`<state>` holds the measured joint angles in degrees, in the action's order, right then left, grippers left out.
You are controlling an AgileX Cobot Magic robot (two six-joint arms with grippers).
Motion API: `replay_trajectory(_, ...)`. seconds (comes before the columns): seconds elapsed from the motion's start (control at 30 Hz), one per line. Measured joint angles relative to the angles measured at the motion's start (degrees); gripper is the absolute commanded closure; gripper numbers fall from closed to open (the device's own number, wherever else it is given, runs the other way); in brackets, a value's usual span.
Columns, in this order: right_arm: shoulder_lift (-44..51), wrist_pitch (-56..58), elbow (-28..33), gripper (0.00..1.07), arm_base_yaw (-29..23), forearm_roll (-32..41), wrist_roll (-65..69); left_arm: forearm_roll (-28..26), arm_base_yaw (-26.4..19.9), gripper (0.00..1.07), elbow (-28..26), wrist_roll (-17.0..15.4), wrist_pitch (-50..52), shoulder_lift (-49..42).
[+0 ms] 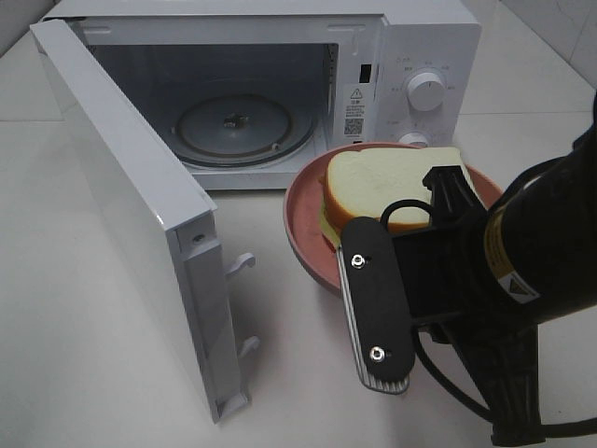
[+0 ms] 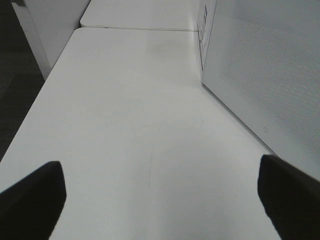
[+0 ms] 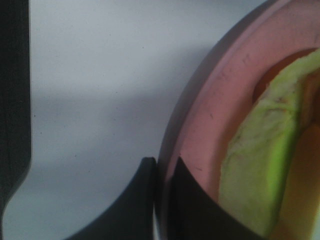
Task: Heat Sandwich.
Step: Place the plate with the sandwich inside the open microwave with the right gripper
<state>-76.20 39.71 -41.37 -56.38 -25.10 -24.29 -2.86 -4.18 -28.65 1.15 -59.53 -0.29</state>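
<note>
1. Microwave (image 1: pixel 410 37) door frame: white sticker (image 1: pixel 355 97) with warning triangle; print too small to read.
2. QR code (image 1: pixel 353 125) below it.
3. Upper dial (image 1: pixel 428 92) markings: illegible.
4. Right arm (image 1: pixel 550 233): yellow warning label (image 1: pixel 510 278), unreadable.

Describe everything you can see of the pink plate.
The plate is round, pink and matte-looking, with a raised rim bearing faint scuffs. It lies just in front of the open microwave, over the white table; whether it rests there is unclear. It holds the sandwich, white bread over a yellow-green layer. The right gripper is shut on its rim, one finger each side.
</note>
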Motion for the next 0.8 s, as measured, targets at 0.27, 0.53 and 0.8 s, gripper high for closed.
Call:
replay_trajectory(0.27, 0.00, -0.74, 0.11, 1.07, 4.93, 2.18, -11.23, 0.00, 0.00, 0.09, 0.00, 0.00, 0.00, 0.00)
replay_trajectory(0.53, 0.00, -2.81, 0.11, 1.07, 9.45, 6.59, -23.95, 0.00, 0.00, 0.09, 0.00, 0.00, 0.00, 0.00)
replay_trajectory(0.8, 0.00, -3.15, 0.11, 1.07, 13.81, 13.52, -42.28, 0.00, 0.00, 0.09, 0.00, 0.00, 0.00, 0.00)
